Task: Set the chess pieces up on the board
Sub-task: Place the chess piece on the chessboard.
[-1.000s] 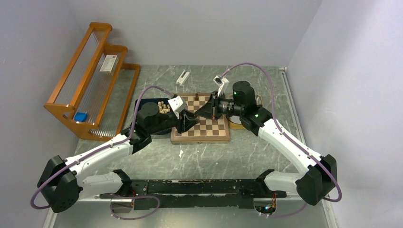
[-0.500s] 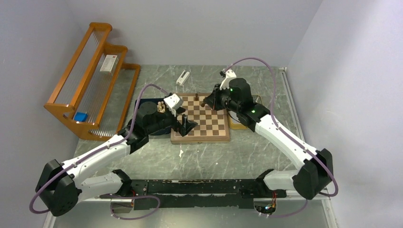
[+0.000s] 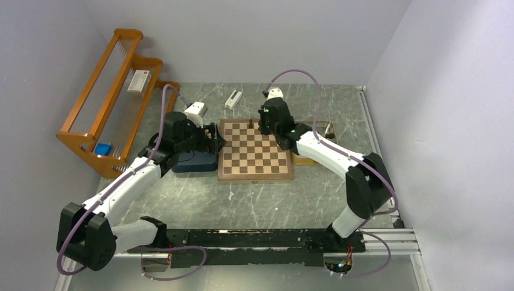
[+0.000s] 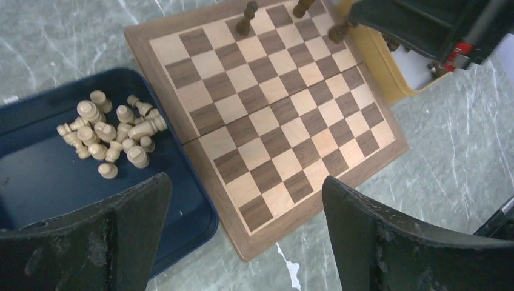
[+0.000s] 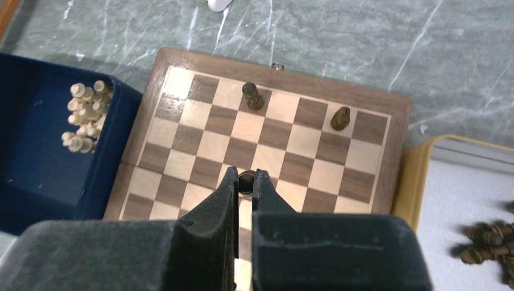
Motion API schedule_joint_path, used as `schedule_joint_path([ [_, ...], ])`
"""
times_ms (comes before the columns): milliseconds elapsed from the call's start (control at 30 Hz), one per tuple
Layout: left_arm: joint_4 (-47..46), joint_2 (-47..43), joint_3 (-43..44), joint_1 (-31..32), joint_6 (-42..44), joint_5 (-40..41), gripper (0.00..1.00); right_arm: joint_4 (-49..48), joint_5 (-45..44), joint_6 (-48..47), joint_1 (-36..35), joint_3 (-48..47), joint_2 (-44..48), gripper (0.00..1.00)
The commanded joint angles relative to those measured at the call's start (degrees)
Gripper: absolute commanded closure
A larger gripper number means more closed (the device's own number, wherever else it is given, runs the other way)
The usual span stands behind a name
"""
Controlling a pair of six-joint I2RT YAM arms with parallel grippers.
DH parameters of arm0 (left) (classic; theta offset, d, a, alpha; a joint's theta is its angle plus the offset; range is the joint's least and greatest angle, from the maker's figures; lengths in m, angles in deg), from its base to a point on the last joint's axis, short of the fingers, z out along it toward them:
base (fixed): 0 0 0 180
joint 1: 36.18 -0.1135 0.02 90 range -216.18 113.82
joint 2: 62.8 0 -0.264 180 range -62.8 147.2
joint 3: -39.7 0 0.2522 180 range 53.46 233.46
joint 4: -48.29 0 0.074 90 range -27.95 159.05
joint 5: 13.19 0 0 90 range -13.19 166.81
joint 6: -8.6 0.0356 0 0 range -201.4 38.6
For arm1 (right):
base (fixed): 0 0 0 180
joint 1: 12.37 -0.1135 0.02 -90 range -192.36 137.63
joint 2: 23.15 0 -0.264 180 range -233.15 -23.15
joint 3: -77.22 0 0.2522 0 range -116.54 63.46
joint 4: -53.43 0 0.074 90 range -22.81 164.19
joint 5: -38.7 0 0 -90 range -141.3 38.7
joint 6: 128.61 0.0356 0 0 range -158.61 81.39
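Note:
The board (image 3: 255, 153) lies mid-table. Two dark chess pieces (image 5: 253, 96) (image 5: 340, 118) stand on its far rows. My right gripper (image 5: 246, 176) is shut on a third dark piece (image 5: 246, 183), holding it above the board's far part; from above it hangs at the far edge (image 3: 262, 126). Several cream pieces (image 4: 112, 136) lie heaped in the dark blue tray (image 4: 36, 182) left of the board. More dark pieces (image 5: 491, 237) lie in the yellow tray (image 5: 418, 176) on the right. My left gripper (image 4: 245, 182) is wide open and empty above the board's near-left corner and the tray's edge (image 3: 213, 140).
An orange wooden rack (image 3: 112, 103) stands at the far left with a small box and a blue item on it. A white oblong object (image 3: 233, 98) lies on the marble table behind the board. Walls close in the left, back and right.
My left gripper opened and drew back left from the board toward the blue tray. My right arm moved forward to the board's far edge, still shut on the dark piece.

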Motion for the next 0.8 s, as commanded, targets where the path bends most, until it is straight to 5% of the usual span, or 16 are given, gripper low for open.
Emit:
schedule_joint_path([
  [0,8.7,-1.4,2.8,-0.2,0.8,0.5,0.02,-6.6,-5.7,-2.0,-1.1,-2.9,-4.1,1.00],
  [267,9.2,-8.8,-1.4,0.1,2.2,-2.9,0.02,-9.6,-10.7,-2.7,-1.8,-7.7,-13.6,1.00],
  [767,11.6,-12.1,-2.4,3.5,5.4,3.8,0.02,-16.5,-19.3,-4.0,-2.1,-5.5,-18.8,1.00],
])
